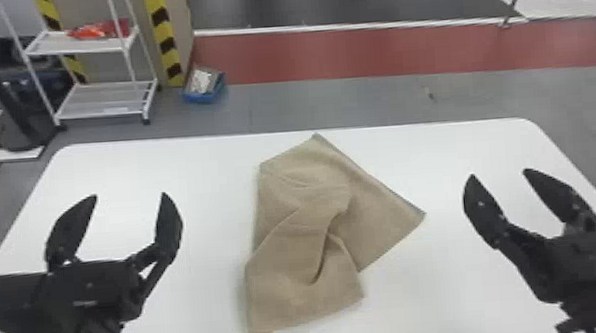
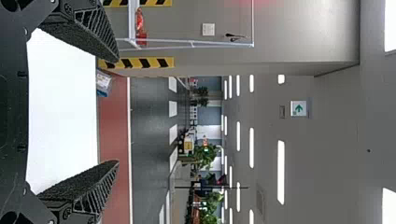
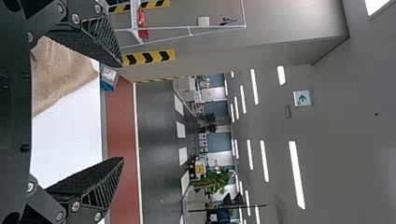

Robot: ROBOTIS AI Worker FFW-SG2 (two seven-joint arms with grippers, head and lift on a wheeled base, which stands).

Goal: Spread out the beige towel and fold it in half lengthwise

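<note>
The beige towel point(image 1: 291, 229) lay rumpled near the middle of the white tabletop point(image 1: 195, 286), in the head view. Its longer spread ran from the far edge of the tabletop back toward us, leaning a little to the right at the far end. Soft folds crossed its middle, and the near part was doubled over itself. One pointed corner point(image 1: 418, 213) stuck out to the right, lying flat.

The towel lay between our two arms, touching neither. Just beyond that pointed corner, to its right, were our right fingers point(image 1: 480, 206), spread wide with nothing between them. On the other side, across a wider strip of bare tabletop, were our left fingers point(image 1: 168, 225), also spread and empty. Both pairs pointed forward, away from us, so the cloth lay inward of each: to the left of the right pair, to the right of the left pair.

We judged the right arm the nearer, with the jutting corner its likeliest first hold. That move called for going inward and down to the cloth's edge. Pinching several layers there could have dragged the bundle along instead of opening it out.
</note>
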